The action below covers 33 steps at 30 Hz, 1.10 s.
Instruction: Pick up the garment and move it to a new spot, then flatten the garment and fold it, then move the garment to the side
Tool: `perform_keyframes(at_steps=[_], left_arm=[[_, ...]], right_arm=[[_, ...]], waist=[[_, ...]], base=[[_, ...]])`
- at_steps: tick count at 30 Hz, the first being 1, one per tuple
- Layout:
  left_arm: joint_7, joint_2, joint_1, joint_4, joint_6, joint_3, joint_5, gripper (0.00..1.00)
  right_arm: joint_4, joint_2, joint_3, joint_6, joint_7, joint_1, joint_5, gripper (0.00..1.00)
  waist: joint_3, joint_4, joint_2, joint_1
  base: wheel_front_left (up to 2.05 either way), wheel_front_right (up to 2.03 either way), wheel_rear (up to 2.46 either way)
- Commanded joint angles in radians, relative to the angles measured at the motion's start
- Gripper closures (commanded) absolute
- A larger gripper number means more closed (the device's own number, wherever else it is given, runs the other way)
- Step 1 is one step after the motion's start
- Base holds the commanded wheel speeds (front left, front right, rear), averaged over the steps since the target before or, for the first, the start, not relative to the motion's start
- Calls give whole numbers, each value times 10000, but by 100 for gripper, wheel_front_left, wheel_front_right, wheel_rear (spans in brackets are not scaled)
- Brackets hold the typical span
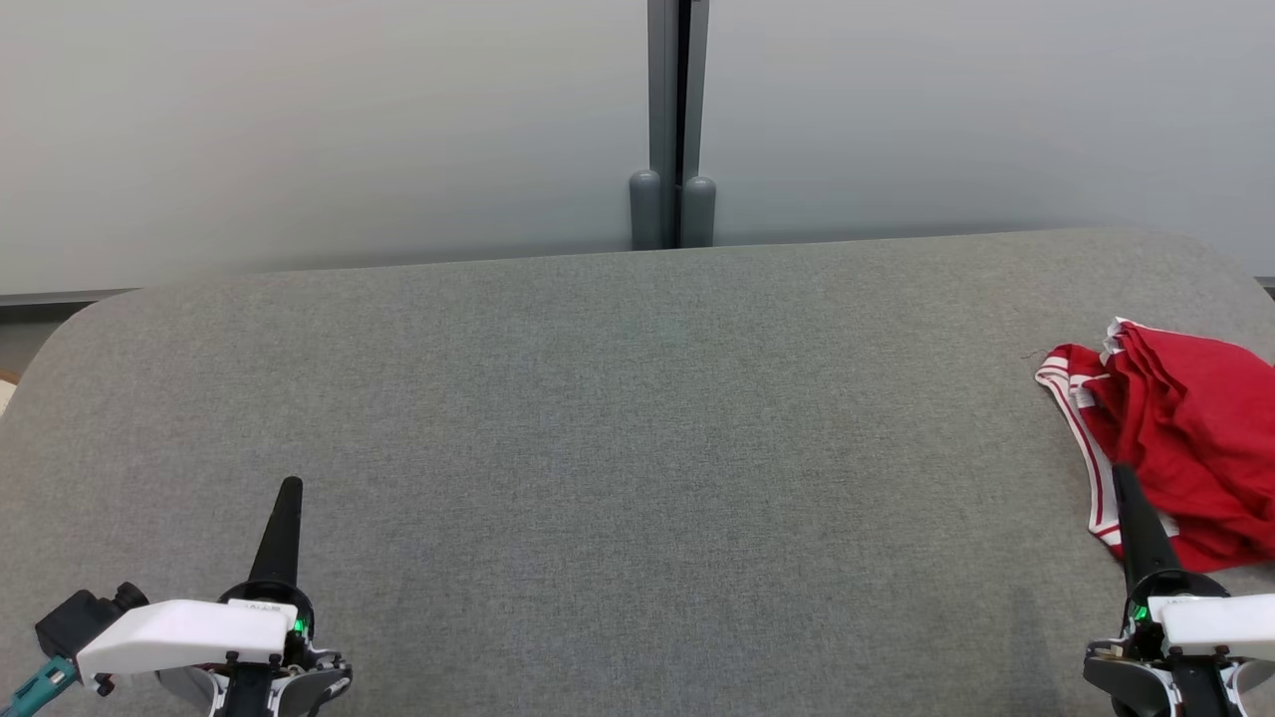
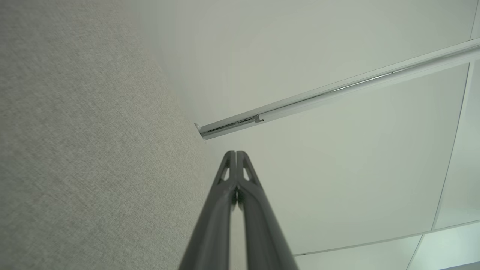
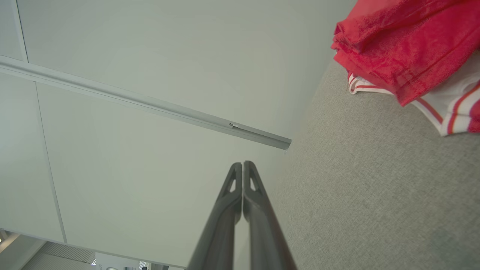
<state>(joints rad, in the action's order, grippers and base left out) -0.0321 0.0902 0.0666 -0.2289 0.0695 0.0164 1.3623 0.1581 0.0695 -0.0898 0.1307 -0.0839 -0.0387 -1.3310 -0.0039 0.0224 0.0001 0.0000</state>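
Red cloth with white striped trim was what I had to go on: the garment [image 1: 1185,438] lay in a loose, layered heap at the far right of the grey fabric worktop [image 1: 637,418], running out past the right edge of the head view. From the right wrist view I could see several layers stacked over one another, but I could not tell whether that was a rough fold or just a bunch. The left gripper [image 1: 289,488] sat low at the near left with its fingers pressed together and nothing between them, well apart from the cloth. The right gripper [image 1: 1124,473] sat at the near right, fingers likewise closed and empty; in the head view its tip overlapped the garment's near hem, while its own wrist view showed the cloth off to one side, with the fingers pointing at the pale wall [image 1: 329,129], so I judged it was not gripping it. As for progress, I read the scene two ways: a garment waiting at the edge to be picked up and brought to the middle, or one already folded and set aside. The middle of the worktop held nothing that would settle it.
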Motion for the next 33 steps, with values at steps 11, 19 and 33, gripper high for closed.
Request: perform_keyframes(at_steps=[11, 19, 33], left_arm=[[-254, -62, 326, -16, 255, 339, 899, 100], [-400, -147, 340, -66, 376, 517, 1436, 100], [-663, -262, 471, -150, 591, 820, 2372, 100]], right_arm=[[287, -16, -82, 3, -107, -334, -1010, 100], [464, -40, -107, 2, -144, -478, -1612, 100], [793, -92, -145, 1, -219, -696, -2630, 100]], waist=[[20, -63, -1, 0], [34, -108, -1, 0], [61, -194, -1, 0]], base=[[0, 0, 0], [0, 0, 0], [0, 0, 0]])
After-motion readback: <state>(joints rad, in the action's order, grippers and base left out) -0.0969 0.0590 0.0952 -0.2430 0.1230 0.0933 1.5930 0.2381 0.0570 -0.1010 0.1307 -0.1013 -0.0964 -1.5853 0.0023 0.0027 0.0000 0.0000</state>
